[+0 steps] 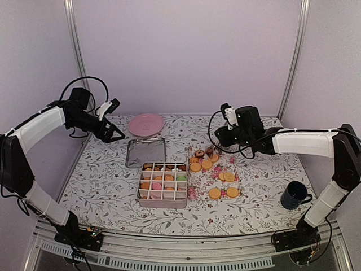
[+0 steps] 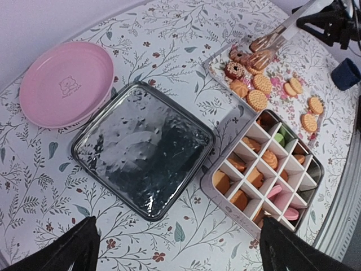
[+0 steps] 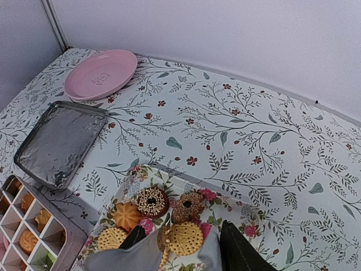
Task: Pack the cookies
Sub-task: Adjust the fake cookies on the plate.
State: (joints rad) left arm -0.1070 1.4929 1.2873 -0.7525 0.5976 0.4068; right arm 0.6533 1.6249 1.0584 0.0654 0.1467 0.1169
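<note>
Cookies (image 1: 215,193) sit in two places on the flowered table (image 1: 101,180). Some fill cells of the divided box (image 1: 162,204), and the rest lie loose on the floral tray (image 1: 198,183) just to its right. Beyond the box lie a silver tin lid (image 1: 146,151) and a pink plate (image 1: 145,124). A dark mug (image 1: 294,195) stands well apart on the right.

The left gripper (image 2: 177,254) hangs to the left of the lid, spread wide and empty. The right gripper (image 1: 221,144) is clenched on tongs (image 2: 282,31), whose tips reach the tray's far end at a round ridged biscuit (image 3: 183,237). Whether the tips pinch it cannot be told.

The biscuits look light, stiff and brittle. Each is probably best taken across opposite edges with a gentle squeeze, since a hard one could snap it.
</note>
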